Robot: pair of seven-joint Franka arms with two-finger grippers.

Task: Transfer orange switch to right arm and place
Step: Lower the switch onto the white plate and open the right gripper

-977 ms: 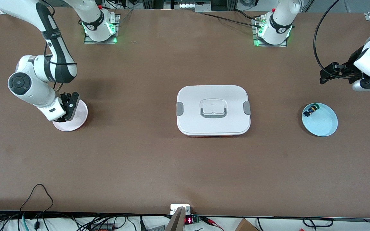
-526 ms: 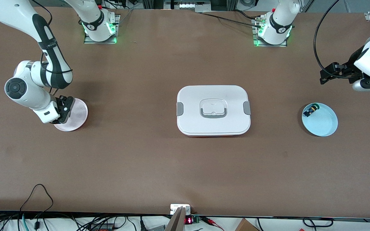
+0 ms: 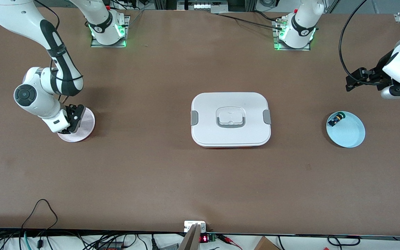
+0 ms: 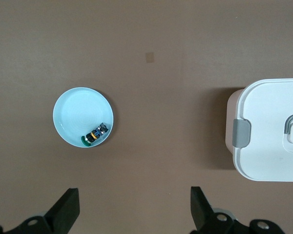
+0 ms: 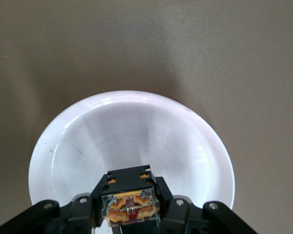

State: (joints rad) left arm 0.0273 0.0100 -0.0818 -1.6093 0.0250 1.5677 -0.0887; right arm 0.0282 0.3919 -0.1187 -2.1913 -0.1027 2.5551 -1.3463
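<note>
Over pink dish [image 3: 83,128], right pincer [image 5: 132,214] clamping orange switch [image 5: 130,204]; left pincer [image 4: 134,214] spread; lidded box [image 3: 230,119] mid-table.

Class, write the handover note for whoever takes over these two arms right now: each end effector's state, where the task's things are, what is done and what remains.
Right end effector: shut on the orange switch, low over the white dish at the right arm's end of the table.
Left end effector: open, holding nothing, waiting above the table near the blue dish.
Blue dish holds another small switch; the closed white box sits mid-table.
Done: the switch is in the right arm's grip.
Left: lower it into the white dish, release, withdraw.
</note>
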